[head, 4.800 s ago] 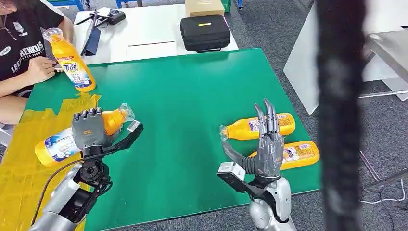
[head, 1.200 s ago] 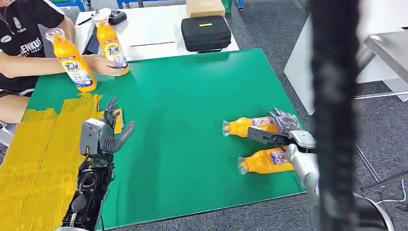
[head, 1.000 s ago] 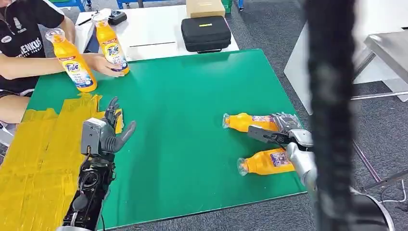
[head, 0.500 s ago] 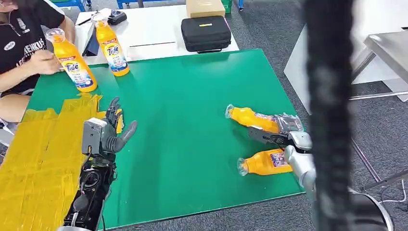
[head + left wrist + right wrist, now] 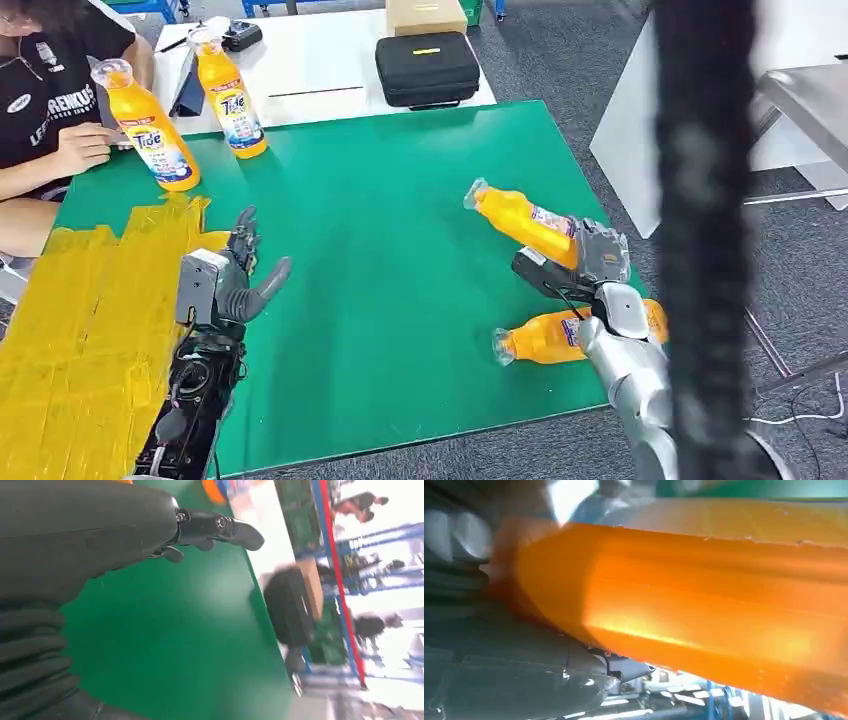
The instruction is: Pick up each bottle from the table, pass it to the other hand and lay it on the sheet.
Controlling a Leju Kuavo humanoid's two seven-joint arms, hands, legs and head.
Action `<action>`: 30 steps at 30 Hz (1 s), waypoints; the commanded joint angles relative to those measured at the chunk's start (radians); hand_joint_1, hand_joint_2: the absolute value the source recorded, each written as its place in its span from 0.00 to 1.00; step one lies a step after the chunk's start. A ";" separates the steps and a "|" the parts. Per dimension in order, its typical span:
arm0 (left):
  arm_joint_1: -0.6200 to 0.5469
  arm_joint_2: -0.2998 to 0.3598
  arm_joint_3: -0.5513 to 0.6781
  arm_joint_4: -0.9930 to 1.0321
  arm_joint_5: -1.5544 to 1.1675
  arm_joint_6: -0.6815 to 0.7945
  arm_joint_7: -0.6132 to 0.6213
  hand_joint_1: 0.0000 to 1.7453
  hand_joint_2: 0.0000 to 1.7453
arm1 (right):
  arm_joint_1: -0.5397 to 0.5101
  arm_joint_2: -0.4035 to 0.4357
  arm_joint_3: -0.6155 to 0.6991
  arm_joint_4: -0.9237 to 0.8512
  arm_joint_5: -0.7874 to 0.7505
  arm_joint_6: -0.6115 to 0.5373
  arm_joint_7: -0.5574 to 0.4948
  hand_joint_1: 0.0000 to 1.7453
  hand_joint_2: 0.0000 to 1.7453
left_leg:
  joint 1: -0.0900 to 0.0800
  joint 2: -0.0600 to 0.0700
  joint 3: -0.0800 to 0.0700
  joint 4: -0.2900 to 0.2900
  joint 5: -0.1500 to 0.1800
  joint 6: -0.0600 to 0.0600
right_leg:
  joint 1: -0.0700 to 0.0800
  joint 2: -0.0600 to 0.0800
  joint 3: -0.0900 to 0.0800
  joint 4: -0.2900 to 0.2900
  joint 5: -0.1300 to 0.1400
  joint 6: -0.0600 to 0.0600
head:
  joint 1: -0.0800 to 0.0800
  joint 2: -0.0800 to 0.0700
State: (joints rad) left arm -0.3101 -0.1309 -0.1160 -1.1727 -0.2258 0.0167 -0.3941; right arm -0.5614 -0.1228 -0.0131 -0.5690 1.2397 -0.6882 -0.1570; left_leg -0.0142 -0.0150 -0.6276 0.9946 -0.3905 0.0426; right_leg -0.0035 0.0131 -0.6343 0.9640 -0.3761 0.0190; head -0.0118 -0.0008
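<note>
The right hand (image 5: 590, 258) grips an orange bottle (image 5: 523, 221) by its lower body, over the right side of the green table (image 5: 390, 260). The bottle is tilted, its clear-wrapped cap pointing up and to the far left, and it appears lifted off the table top. In the right wrist view the orange bottle (image 5: 704, 610) fills the frame, with the hand's fingers (image 5: 624, 669) closed against its side.

A second orange bottle (image 5: 560, 335) lies on its side on the table near the right near corner, just nearer than the held one, its cap pointing left. The right forearm crosses over part of it.

The left hand (image 5: 235, 280) is raised over the left part of the table, beside the edge of the yellow sheet (image 5: 90, 320), holding nothing. Its fingers are apart, the thumb sticking out to the right. The left wrist view shows the left hand's dark fingers (image 5: 220, 527) stretched out over the green surface.

At the far left corner two more orange bottles stand upright: one (image 5: 148, 128) just by the far end of the sheet, the other (image 5: 228, 95) a little to its right at the table's far edge. A person in a black shirt (image 5: 45, 100) sits at the far left, one hand (image 5: 85, 148) close to the first upright bottle. Beyond the green table a white table (image 5: 310, 70) bears a black case (image 5: 425, 65) and a cardboard box (image 5: 425, 15).
</note>
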 commanded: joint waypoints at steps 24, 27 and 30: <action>0.001 0.020 -0.303 -0.175 0.067 -0.196 0.022 0.00 1.00 | 0.153 0.260 0.257 -0.462 -1.075 0.424 -0.477 1.00 1.00 | 0.001 0.004 0.003 0.001 -0.004 -0.003 | 0.001 0.001 0.002 0.001 -0.003 0.000 | 0.000 0.000; -0.002 0.024 -0.323 -0.190 0.079 -0.209 0.018 0.00 1.00 | 0.136 0.265 0.295 -0.441 -1.081 0.467 -0.478 1.00 1.00 | 0.001 0.002 0.002 0.001 -0.002 -0.003 | 0.000 0.000 0.001 0.001 -0.002 0.000 | 0.000 0.000; -0.013 0.018 -0.351 -0.197 0.091 -0.217 0.027 0.00 1.00 | 0.119 0.286 0.340 -0.420 -1.075 0.489 -0.475 1.00 1.00 | 0.001 0.002 0.003 0.002 -0.004 -0.004 | 0.001 0.000 0.002 0.002 -0.003 0.000 | 0.000 0.000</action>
State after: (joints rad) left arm -0.2774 -0.1282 -0.3841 -1.3607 -0.1549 -0.1827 -0.3784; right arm -0.3568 0.1377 0.2090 -1.1005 0.1652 -0.2396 -0.6328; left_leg -0.0143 -0.0160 -0.6302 0.9943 -0.3904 0.0424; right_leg -0.0038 0.0120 -0.6371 0.9641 -0.3764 0.0190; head -0.0122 -0.0008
